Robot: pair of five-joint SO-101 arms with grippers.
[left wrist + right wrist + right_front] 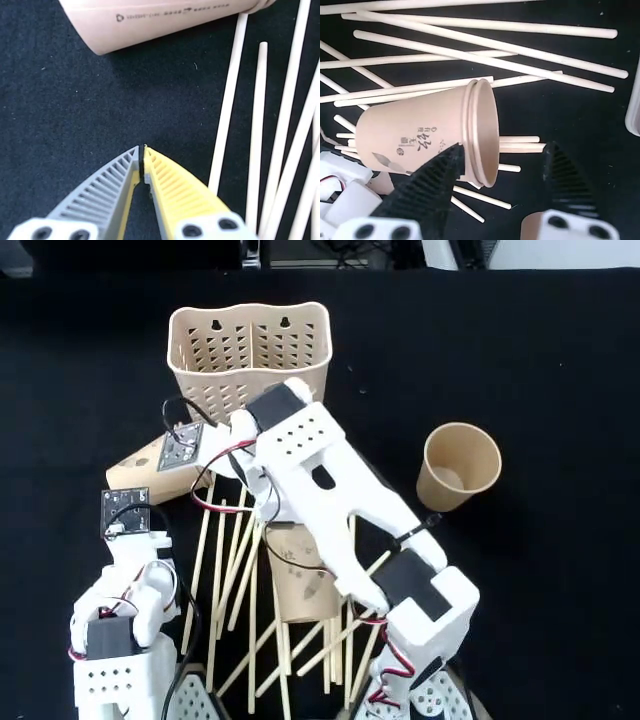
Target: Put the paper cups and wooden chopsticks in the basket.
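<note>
**Right jaws spread at a fallen cup's rim, left jaws pressed together**

The right gripper (504, 150) stands wide open, its two black fingers (440, 175) well apart. One finger overlaps the wall of the printed cup (420, 135) just behind its rim, but whether it touches cannot be told. The cup's open mouth faces the gap between the fingers, and the other finger stands apart from it. This cup lies on its side across the wooden chopsticks (520, 27). They are scattered over the black cloth (560, 620) in the middle of the near side, partly under the right arm (330, 490).

The left gripper (141, 148) is pressed together, grey finger against yellow, with nothing between them (the tips hang over bare cloth). Just beyond it, on the far side, a second cup (165, 20) lies on its side, apart from the tips. More chopsticks lie to the right of the gripper.

A third cup (460, 465) stands upright at the right, well apart from both arms. The basket (250, 360) stands upright at the far middle of the table.
</note>
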